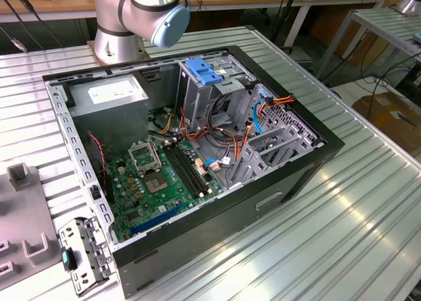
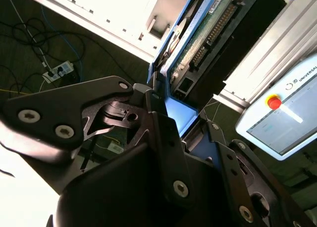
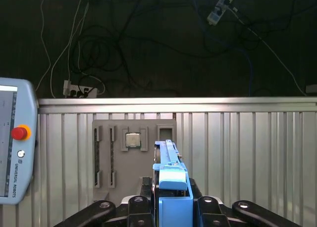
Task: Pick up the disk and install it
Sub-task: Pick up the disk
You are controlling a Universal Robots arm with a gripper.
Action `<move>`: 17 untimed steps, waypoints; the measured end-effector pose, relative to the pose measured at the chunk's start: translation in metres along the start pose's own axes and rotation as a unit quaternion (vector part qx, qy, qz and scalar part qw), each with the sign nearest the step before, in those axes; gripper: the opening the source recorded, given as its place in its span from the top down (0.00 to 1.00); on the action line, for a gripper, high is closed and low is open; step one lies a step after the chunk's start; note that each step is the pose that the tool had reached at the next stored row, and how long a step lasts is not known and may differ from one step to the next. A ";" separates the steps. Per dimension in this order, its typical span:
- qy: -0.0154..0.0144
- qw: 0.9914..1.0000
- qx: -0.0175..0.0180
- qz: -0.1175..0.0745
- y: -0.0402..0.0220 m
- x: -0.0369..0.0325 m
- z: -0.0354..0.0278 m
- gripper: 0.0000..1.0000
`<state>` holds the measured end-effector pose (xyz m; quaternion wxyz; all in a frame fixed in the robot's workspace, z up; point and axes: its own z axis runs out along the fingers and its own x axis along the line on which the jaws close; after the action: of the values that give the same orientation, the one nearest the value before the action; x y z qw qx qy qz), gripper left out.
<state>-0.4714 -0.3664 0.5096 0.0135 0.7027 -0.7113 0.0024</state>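
We see the gripper (image 3: 172, 208) in both wrist views, and its jaws are clenched on the disk (image 3: 171, 175). In the first wrist view we look at the disk from its thin side. Its bright blue frame sticks out from between the black fingers (image 3: 146, 188). Past the disk lies the silver table (image 3: 247, 152) with its long grooves. On the table is a flat grey tray (image 3: 148, 162), and a small square chip (image 3: 132, 139) sits in one of its slots. A pendant (image 3: 15, 152) with a red button (image 3: 19, 133) is at the side of the table. Beyond the table edge the floor is dark, with loose cables (image 3: 84, 48) on it.

In the second wrist view we see the gripper (image 2: 178, 115) from very close. The disk (image 2: 203, 33) shows its green underside and its blue edge, and it is squeezed between the black jaws. The pendant (image 2: 282, 113) and its button (image 2: 274, 102) are near.

In the exterior view the arm (image 1: 141, 12) stands at the back of the table (image 1: 342, 235). A big black case (image 1: 289, 176) lies open on the table. Inside is a green board (image 1: 164, 176) and many coloured wires. A tall metal cage (image 1: 197, 104) with a light blue latch (image 1: 202, 72) on top stands in the case. At this view's left the tray (image 1: 20, 215) lies on the table, just beside the case. A small metal bracket (image 1: 82, 252) lies near the case's front corner.
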 end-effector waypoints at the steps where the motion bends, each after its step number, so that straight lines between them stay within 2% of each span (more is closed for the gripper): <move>1: 0.000 1.000 0.000 0.000 0.0000 0.0000 0.0000 0.63; 17: 0.000 1.000 0.000 0.000 -0.0067 -0.0001 -0.0001 0.63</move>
<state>-0.4647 -0.3664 0.5096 0.0135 0.7027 -0.7113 0.0024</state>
